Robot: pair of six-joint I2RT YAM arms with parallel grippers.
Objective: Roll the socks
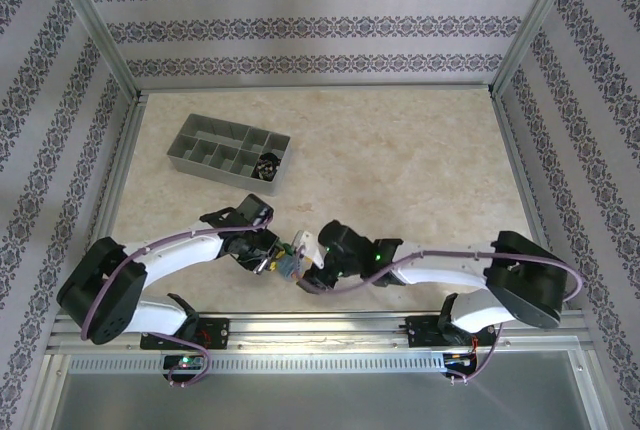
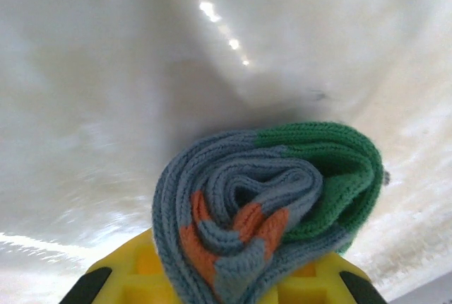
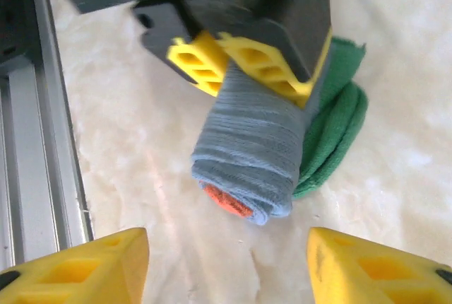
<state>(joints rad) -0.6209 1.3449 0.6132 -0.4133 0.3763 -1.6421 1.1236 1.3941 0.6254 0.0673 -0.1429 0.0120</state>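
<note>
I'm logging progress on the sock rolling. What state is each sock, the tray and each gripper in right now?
blue-grey sock: rolled up, held by the left gripper.
striped sock: bundled in an end compartment of the grey tray.
grey tray: upright on the table.
left gripper: shut on the blue-grey sock.
right gripper: open, holding nothing.

Socks, 2: one blue-grey sock, rolled; one black-and-white sock.
Tray, 1: grey, upper left of the frame.
Arms, 2: left arm, right arm.
Hands, 2: left hand, right hand.
Tabletop, 1.
</note>
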